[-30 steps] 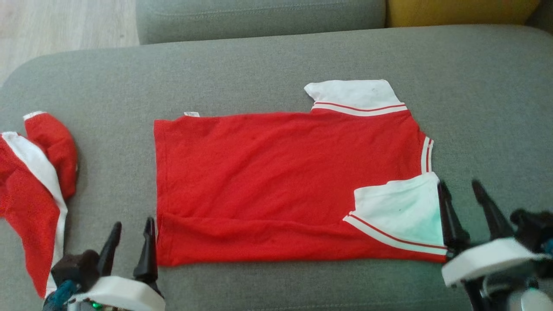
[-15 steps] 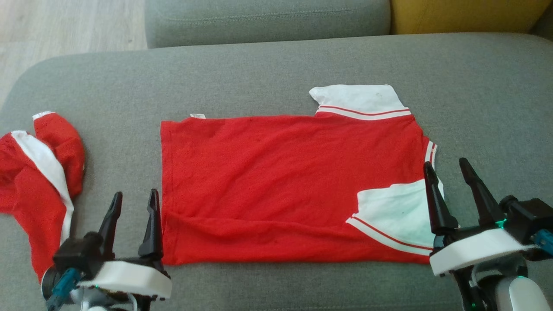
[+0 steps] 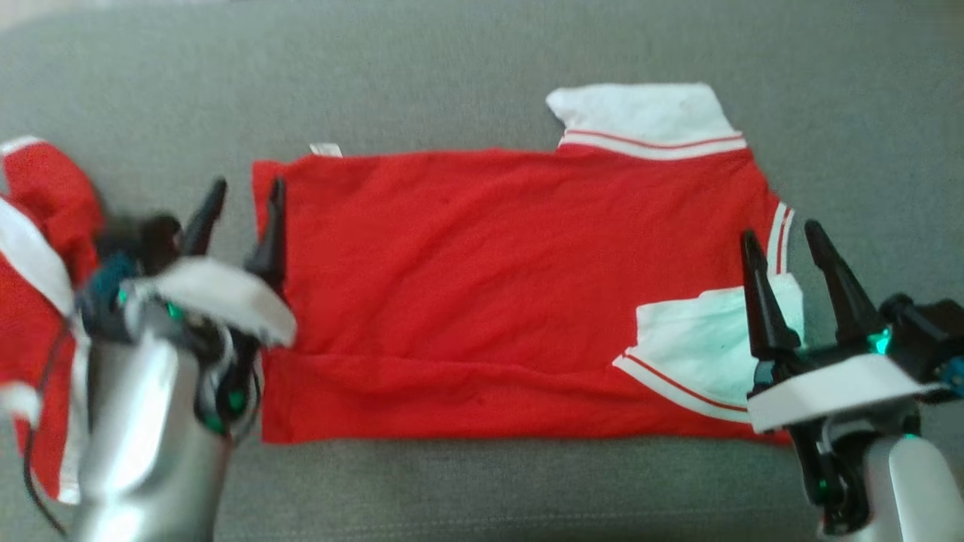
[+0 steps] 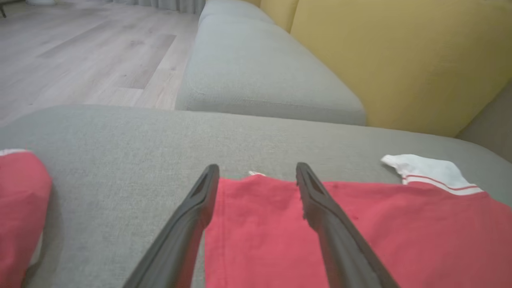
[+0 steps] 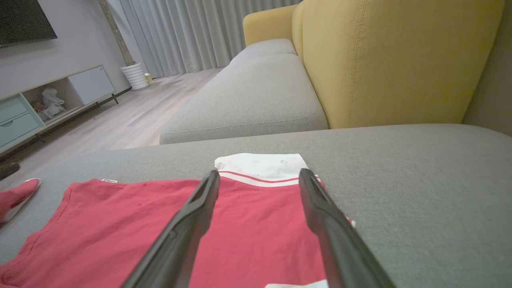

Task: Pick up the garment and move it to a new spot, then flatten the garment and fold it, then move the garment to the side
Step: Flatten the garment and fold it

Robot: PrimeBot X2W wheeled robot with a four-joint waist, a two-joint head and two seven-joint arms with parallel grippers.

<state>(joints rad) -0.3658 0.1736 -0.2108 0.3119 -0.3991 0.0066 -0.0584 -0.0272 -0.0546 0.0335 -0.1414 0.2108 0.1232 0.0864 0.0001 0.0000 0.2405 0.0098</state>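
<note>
Both grippers are hanging with their jaws wide apart and nothing between them: the left gripper (image 3: 248, 188) is sitting at one short end of the red garment (image 3: 489, 286) and the right gripper (image 3: 781, 241) at the other. The garment is lying flat on the grey sofa cushion (image 3: 452, 68), its long axis running straight from one hand to the other, across the fingers and not along them. At the left hand, the hem is passing between the two fingers, so the inner finger is hovering over red cloth and the outer one over bare cushion; the small label (image 3: 325, 149) is lying just ahead of the tips. At the right hand, the tucked-in white sleeve (image 3: 700, 346) is lying just inside the inner finger, and the other white sleeve (image 3: 640, 113) is well ahead of the tips. Neither hand is nearer overall; each is looking after its own end, which seems to suit a two-handed pinch of the end corners for the next fold. Beyond the left hand's outer side, a second red-and-white garment (image 3: 38, 196) is lying crumpled, close enough that a wide reach could snag it.
</note>
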